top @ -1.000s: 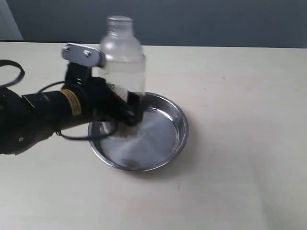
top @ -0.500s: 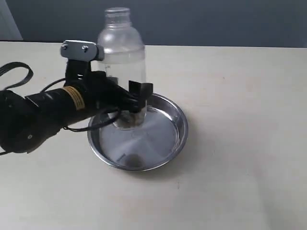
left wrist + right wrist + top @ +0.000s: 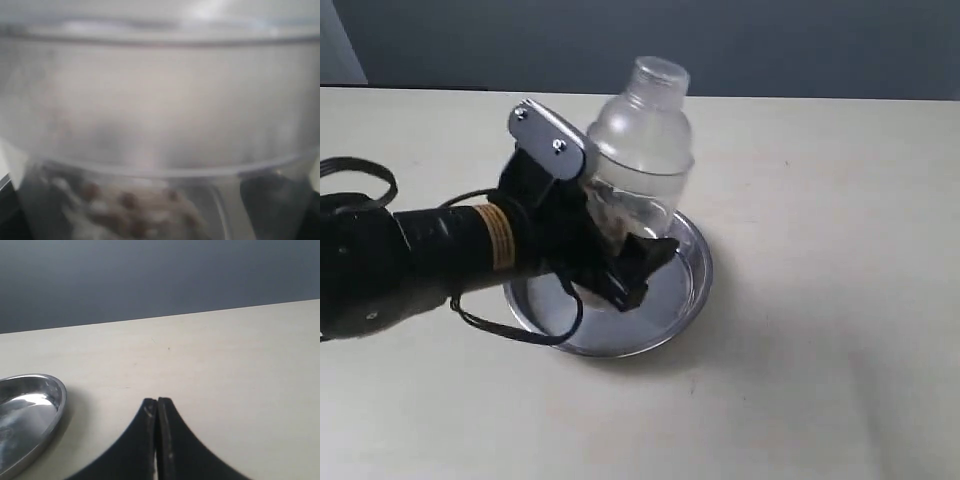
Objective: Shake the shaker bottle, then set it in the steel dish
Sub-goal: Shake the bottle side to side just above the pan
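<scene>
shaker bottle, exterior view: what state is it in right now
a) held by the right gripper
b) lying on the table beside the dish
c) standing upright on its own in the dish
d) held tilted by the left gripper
D: the shaker bottle leans at an angle with the left gripper clamped around its lower body, at the steel dish.

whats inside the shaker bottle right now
Brownish granules sit low in the shaker bottle, seen through its frosted wall. The left hand covers part of its lower body, so their full amount is hidden.
</scene>
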Robot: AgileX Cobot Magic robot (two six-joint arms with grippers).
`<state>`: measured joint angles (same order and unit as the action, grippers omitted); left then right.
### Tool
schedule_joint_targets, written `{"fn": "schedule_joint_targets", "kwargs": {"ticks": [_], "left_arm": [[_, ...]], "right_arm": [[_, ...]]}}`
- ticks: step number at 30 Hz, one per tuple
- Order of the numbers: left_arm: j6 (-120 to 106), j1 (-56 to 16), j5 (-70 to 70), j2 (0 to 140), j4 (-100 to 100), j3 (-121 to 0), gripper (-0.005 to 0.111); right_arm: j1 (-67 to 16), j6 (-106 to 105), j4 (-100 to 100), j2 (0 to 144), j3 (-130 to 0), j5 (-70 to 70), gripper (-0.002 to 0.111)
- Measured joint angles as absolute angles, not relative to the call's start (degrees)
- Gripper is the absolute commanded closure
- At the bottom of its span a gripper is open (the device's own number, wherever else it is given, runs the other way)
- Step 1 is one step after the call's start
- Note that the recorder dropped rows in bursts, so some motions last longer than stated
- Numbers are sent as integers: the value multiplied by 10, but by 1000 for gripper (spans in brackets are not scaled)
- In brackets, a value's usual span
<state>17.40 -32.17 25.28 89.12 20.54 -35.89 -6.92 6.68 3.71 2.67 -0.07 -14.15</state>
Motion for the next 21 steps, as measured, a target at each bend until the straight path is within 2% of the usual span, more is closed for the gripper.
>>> {"fn": "schedule_joint_targets", "kwargs": {"ticks": [3, 7, 12, 17, 21], "left_arm": [[214, -299, 288, 898, 47, -358, 106], [230, -314, 291, 884, 267, -358, 106], [203, -287, 263, 895, 59, -359, 106], [198, -315, 302, 874, 212, -357, 106], [197, -315, 376, 863, 187, -358, 106]], "right_arm": [[-69, 67, 37, 27, -1, -143, 109], [-69, 67, 37, 27, -1, -143, 109], [-69, 67, 37, 27, -1, -143, 109], [-69, 67, 37, 27, -1, -143, 109], [-69, 67, 37, 27, -1, -143, 109]]}}
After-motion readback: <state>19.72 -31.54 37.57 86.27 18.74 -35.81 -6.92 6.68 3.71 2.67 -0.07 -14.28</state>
